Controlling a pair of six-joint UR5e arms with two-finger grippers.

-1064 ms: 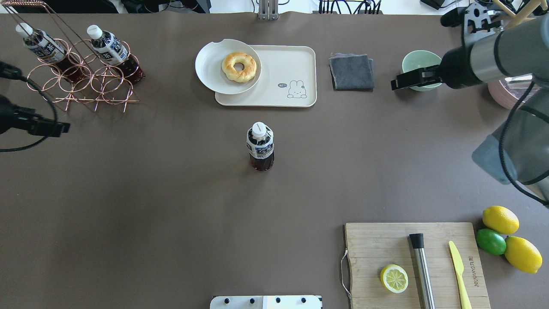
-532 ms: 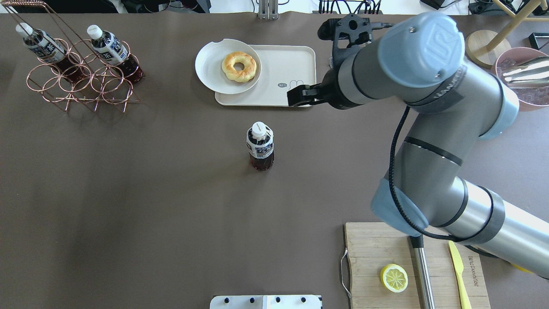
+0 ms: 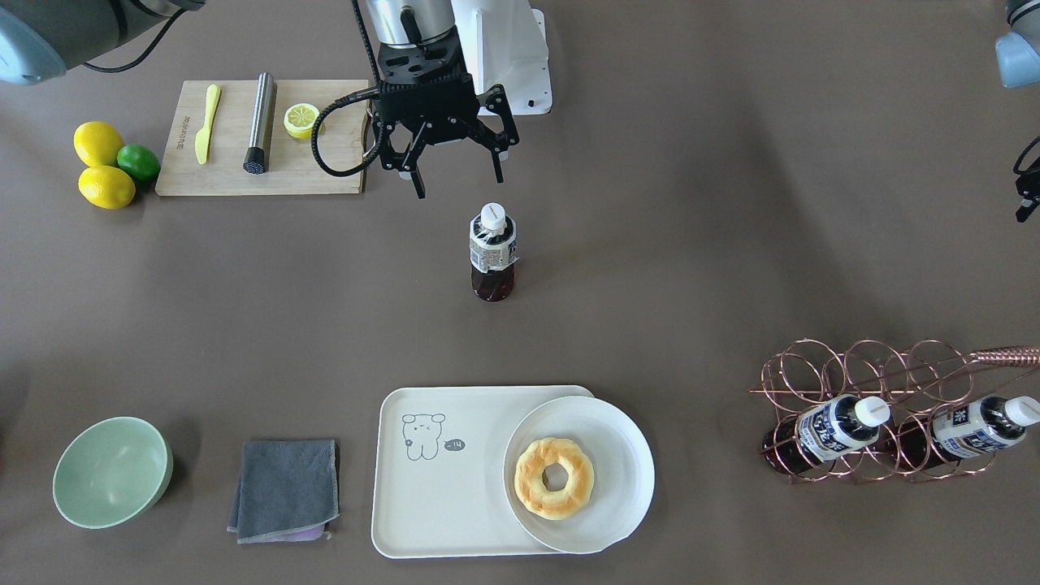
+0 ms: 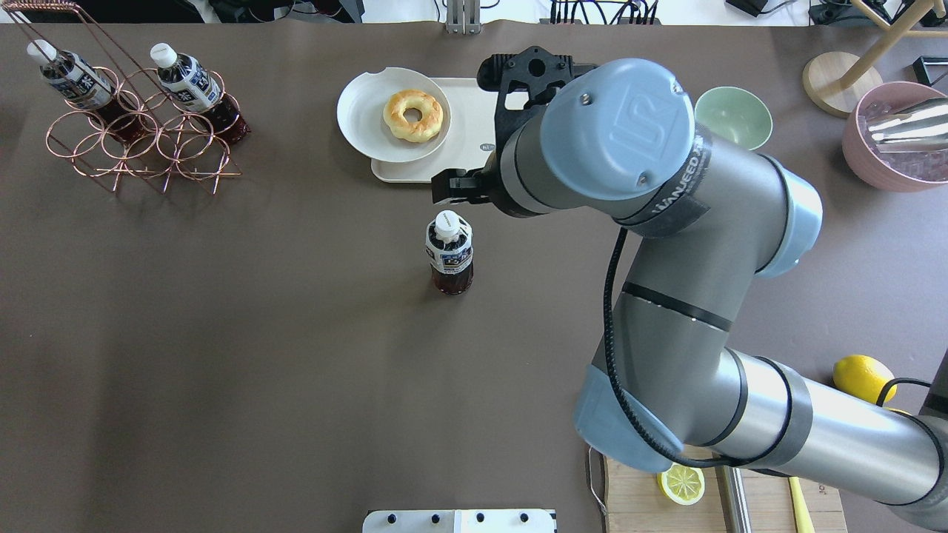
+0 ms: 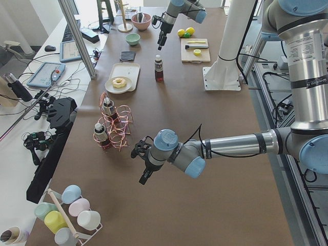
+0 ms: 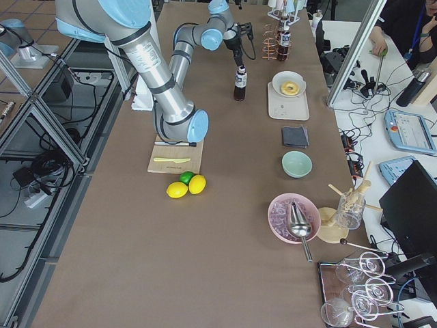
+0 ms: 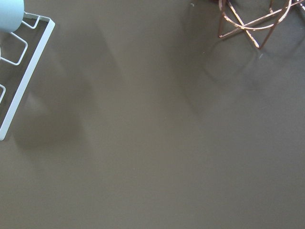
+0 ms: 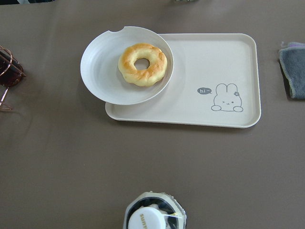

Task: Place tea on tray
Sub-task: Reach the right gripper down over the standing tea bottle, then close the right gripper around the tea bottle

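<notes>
Clear plastic, a dark brown fill and a white screw cap [image 3: 493,214] identify the tea [image 3: 492,268], which stands upright on the bare tabletop [image 3: 244,325] mid-table, well apart from the tray [image 3: 443,496]. Judged handling: liquid-filled, so moderately heavy for its size; thin walls likely yield under pressure; the printed label [image 3: 492,245] is probably slick; the tall narrow form tips easily. Recommended hold: across the labelled body below the shoulder, not on the cap. Right gripper [image 3: 457,185] hangs high above the bottle, jaws spread wide, holding nothing. Tray space is free at the rabbit drawing [image 3: 422,436] end; a round plate [image 3: 621,422] carrying a doughnut [image 3: 554,478] covers the other end. Left gripper [image 5: 144,175] is far off; its opening cannot be told.
</notes>
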